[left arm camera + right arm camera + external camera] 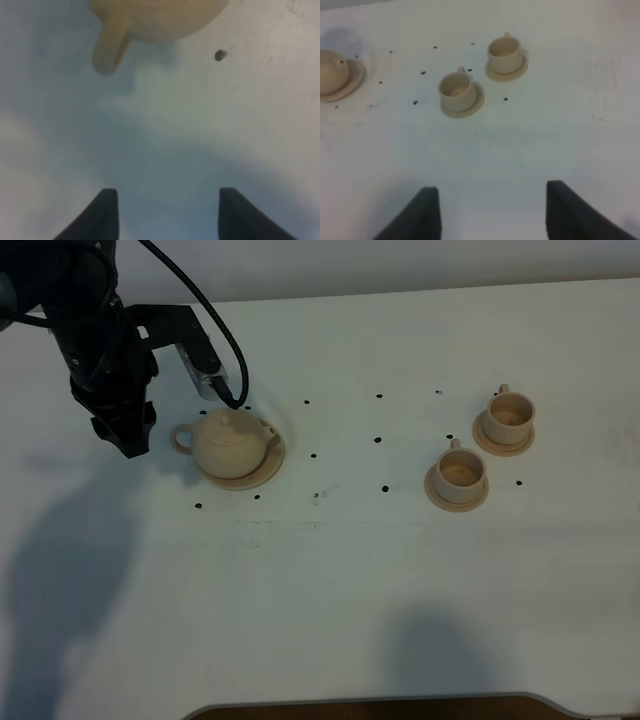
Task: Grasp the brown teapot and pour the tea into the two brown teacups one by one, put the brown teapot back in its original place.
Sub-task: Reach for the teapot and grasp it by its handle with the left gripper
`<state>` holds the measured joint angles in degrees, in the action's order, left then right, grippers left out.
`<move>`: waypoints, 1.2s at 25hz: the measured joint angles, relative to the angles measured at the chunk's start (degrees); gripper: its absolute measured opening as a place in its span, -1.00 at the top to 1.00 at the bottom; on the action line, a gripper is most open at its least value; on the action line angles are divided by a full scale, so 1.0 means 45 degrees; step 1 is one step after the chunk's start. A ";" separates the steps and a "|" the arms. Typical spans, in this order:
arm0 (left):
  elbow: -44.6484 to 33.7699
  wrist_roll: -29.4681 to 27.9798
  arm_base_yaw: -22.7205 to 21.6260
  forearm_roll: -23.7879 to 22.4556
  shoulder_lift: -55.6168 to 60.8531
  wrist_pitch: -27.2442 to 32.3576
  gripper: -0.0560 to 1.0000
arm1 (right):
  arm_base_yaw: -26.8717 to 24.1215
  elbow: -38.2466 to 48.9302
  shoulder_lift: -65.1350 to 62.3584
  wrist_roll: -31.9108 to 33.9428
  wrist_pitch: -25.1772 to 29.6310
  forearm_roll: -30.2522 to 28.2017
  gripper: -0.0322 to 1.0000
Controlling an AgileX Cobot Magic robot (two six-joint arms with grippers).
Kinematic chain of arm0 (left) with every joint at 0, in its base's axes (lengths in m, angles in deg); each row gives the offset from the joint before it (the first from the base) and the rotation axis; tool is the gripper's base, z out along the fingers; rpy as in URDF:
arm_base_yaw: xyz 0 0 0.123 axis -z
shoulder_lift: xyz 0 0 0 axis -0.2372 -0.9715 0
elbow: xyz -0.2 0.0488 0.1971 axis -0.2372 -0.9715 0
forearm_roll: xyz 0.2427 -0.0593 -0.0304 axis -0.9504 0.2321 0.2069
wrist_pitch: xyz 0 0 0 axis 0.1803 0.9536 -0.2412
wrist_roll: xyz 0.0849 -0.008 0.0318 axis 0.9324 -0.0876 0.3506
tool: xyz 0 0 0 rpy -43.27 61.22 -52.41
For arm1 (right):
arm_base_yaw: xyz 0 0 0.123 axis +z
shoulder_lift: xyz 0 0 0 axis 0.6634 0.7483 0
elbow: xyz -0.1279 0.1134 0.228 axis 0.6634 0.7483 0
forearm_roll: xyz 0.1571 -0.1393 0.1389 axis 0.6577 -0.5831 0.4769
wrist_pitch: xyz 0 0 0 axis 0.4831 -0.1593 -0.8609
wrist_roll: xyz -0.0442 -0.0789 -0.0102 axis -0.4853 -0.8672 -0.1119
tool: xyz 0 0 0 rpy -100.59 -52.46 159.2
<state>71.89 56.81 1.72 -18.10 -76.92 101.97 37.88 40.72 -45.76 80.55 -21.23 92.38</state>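
**Teapot on its saucer, both grippers empty**

Seen from high above, reading left to right. At far left, over a white table [320, 580], the black left gripper [124, 440], pointing down, just beside the teapot's loop handle [183, 438] but apart from it; jaws spread wide, gripping nothing. Next, the round tan teapot [228, 443], upright, lid on, resting on its wide tan saucer [270, 470], handle toward the gripper, spout toward the right. Scattered across mid-table, small black dots [378, 439]. Well to the right, two small tan cups, each upright on its own little saucer: the nearer cup [460, 471] first, then the farther cup [510, 415] just beyond and to its right, saucers close but not touching. Both cups look empty. Right gripper [487, 200] outside the overhead view; in its own wrist camera, jaws wide apart, empty, above bare table, well apart from the cups.
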 joint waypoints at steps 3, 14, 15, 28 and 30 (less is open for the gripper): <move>0.0000 0.0504 0.0000 0.0160 -0.0086 0.0000 -0.04 | 0.0000 0.0000 0.0000 0.0000 0.0000 0.0000 0.01; 0.0000 0.0204 0.0503 -0.1046 -0.0694 0.0000 0.14 | 0.0000 0.0000 0.0000 0.0000 0.0000 0.0000 0.01; 0.0138 0.0047 0.0649 -0.1336 -0.0828 0.0000 0.15 | 0.0000 0.0000 0.0000 0.0000 0.0000 0.0000 0.01; 0.3096 -0.0647 0.1429 -0.1641 -0.3030 0.0000 0.16 | 0.0000 0.0000 0.0000 0.0000 0.0000 0.0000 0.01; 0.3096 -0.0641 0.1429 -0.1642 -0.3061 0.0000 0.16 | 0.0000 0.0000 0.0000 0.0000 0.0000 0.0000 0.01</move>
<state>85.83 53.92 8.16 -25.48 -90.69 101.97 37.88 40.72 -45.76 80.55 -21.23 92.38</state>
